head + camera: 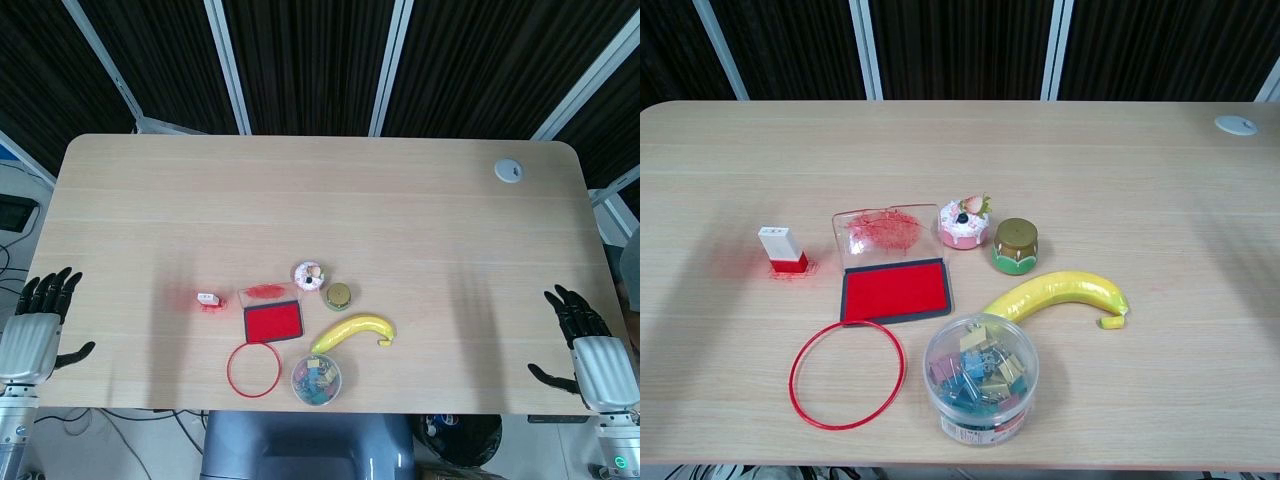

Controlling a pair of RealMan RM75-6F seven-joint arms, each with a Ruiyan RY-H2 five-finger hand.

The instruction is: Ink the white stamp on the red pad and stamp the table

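At the table's near corners, both hands sit off the wood and well apart from everything on it. Only the head view shows them. The left hand (38,330) hangs beside the left edge with dark fingers spread and nothing in its grasp; the right hand (590,350) mirrors it by the right edge, fingers likewise apart and empty. Both forearms are cut off by the bottom of the frame.

Toward the middle of the table (1140,180), the white stamp (781,248) stands upright, long axis vertical, white body on top and red base down on the wood. Faint red marks surround its foot. Just to its right, not touching, lies the red pad (895,292), open, with its clear lid (880,232) tilted up at the far side and smeared with red ink.

Right of the lid sit a small cake-shaped toy (965,222) and a short jar with a gold lid (1015,245), close together. A banana (1060,295) lies in front of them, its stem end pointing right. Nearest the robot are a red ring (847,374), flat on the wood, and a clear tub of binder clips (981,378); the tub's label is too small to read. A grey round cap (509,169) sits at the far right corner.
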